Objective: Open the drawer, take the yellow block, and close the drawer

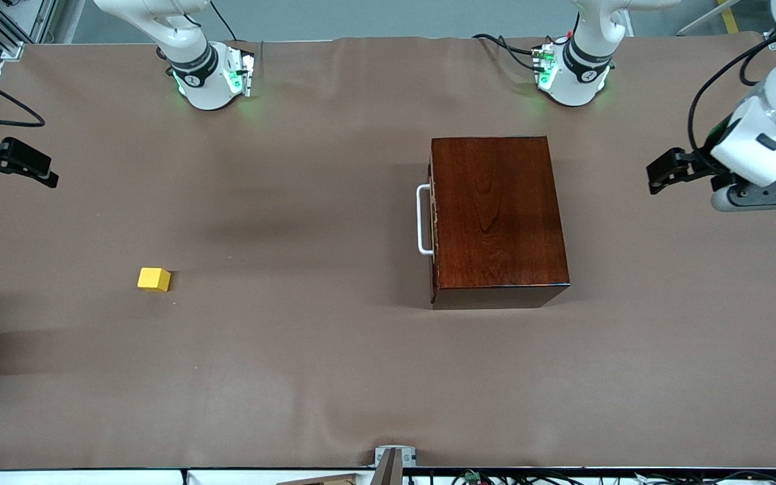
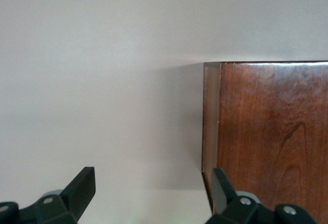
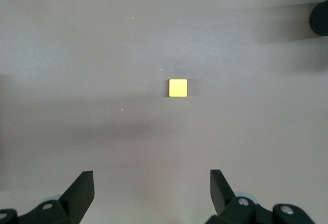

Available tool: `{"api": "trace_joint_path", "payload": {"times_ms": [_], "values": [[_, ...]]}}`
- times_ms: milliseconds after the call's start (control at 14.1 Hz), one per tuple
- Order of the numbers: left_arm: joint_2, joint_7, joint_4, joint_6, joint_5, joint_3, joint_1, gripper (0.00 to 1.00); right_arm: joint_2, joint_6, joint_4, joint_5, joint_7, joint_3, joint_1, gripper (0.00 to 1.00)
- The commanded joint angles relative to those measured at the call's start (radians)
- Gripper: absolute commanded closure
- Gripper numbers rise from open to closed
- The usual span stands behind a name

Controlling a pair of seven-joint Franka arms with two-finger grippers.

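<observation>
Both arms wait raised, left hand point(image 1: 657, 176) & right hand point(image 1: 48, 176) spread

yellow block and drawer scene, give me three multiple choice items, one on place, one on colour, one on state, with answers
1. Where is the yellow block?
A. on top of the wooden box
B. on the bare table, toward the right arm's end
C. held in a gripper

2. What colour is the handle on the drawer?
A. white
B. black
C. yellow

3. What state is the drawer in?
A. pulled fully out
B. taken out of the box
C. shut

Answers:
1 B, the block sits alone on the table, apart from the wooden box.
2 A, the U-shaped bar shows white.
3 C, its front lies flush with the box.

Both the left gripper and the right gripper are open, holding nothing.
</observation>
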Motion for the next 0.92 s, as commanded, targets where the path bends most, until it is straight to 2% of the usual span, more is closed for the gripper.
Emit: {"api": "trace_joint_path", "payload": {"times_ms": [0,850], "values": [[-0.036,0.067,-0.056,0.036,-0.046,0.033,-0.001,0.0,0.011,-0.008,0.031,-0.009,0.001,0.004,-0.006,0.0],[-0.024,0.042,-0.05,0.038,-0.051,0.03,-0.002,0.0,0.011,-0.009,0.033,-0.013,0.001,0.004,-0.003,0.0]]}}
